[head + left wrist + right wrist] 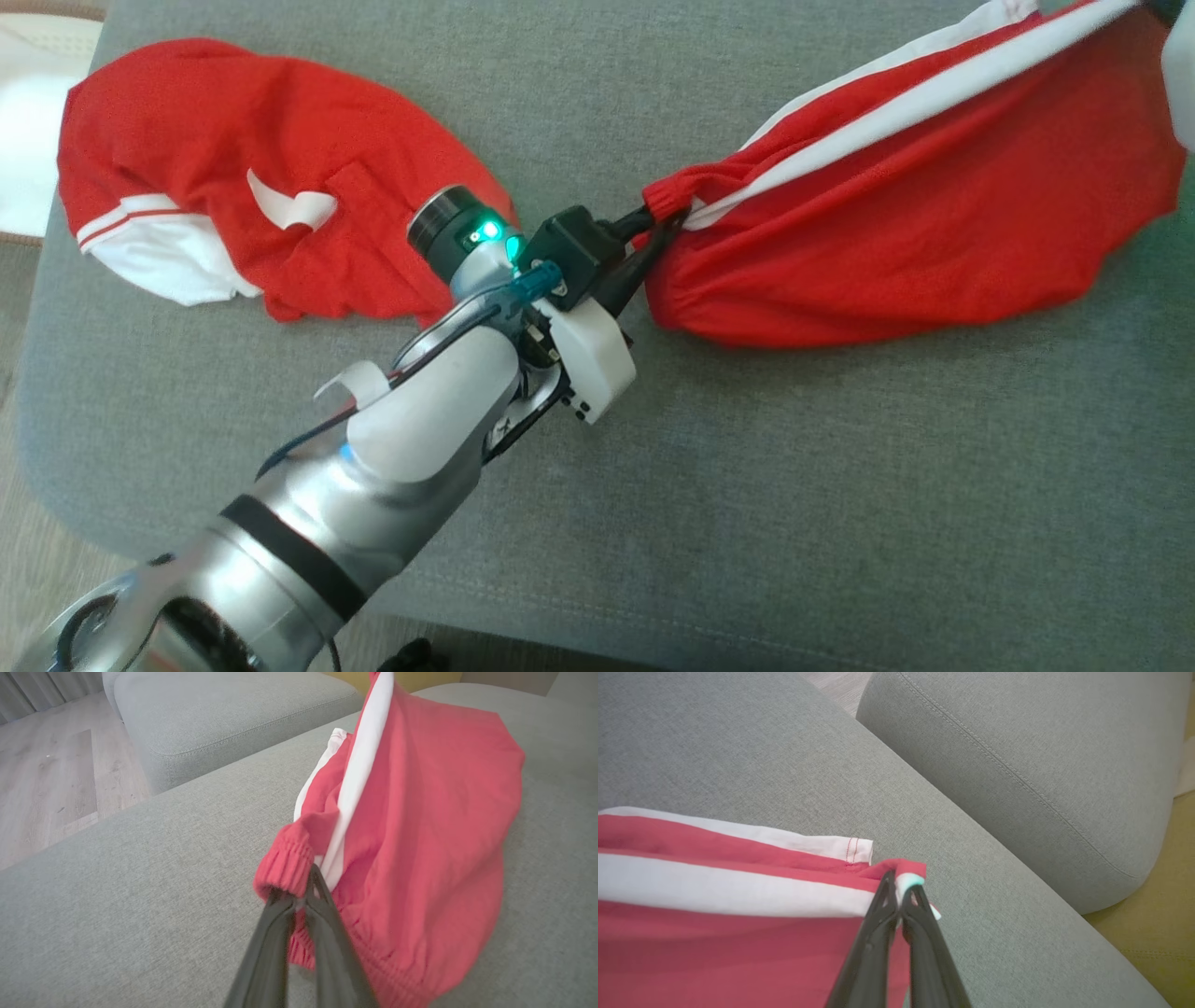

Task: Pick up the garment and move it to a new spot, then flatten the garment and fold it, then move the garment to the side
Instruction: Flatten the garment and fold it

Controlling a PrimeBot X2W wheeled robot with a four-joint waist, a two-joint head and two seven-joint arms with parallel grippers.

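Observation:
The garment (915, 215) is a pair of red shorts with a white side stripe, stretched above the grey cushion (794, 485). My left gripper (665, 229) is shut on its ribbed waistband at the middle of the head view. In the left wrist view the left gripper (303, 896) pinches the red waistband, and the garment (420, 835) hangs off to the right. My right gripper (901, 886) is shut on the hem corner of the garment (714, 914), where the white stripe ends. The right arm's pale forearm (1181, 84) shows at the top right corner.
A second red and white piece of clothing (233, 159) lies crumpled at the cushion's far left. Another grey cushion (1041, 765) stands close beside this one. Wooden floor (46, 774) and a yellow cushion (1157, 933) lie beyond the cushion edges.

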